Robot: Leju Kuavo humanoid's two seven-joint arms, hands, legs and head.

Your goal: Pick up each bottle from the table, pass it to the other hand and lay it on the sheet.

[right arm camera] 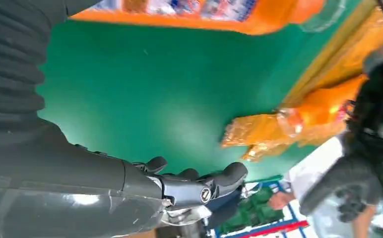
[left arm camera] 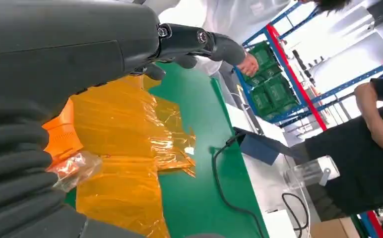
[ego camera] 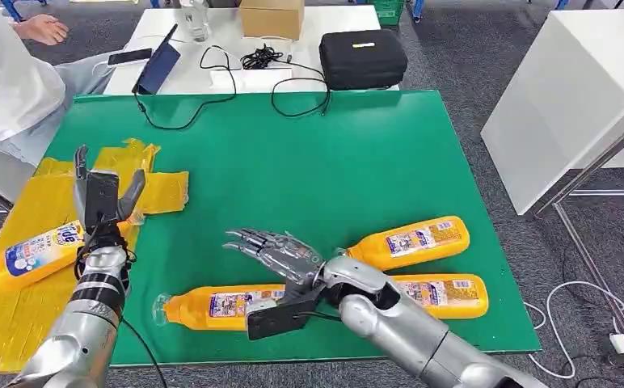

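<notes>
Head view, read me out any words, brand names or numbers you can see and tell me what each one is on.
"ide": large dark blue letters on the label of the bottle on the yellow sheet, partly hidden by the left hand.
Labels on the three bottles on the green mat: print too small and blurred to read.
Tag on the black case: unreadable.

Head cam: high, facing forward-down over green tabletop [ego camera: 333, 162]. Wrist cams: close behind each hand, rotated. All three share crinkled yellow plastic sheet [ego camera: 18, 307] [left arm camera: 125, 148] [right arm camera: 259, 131].
</notes>
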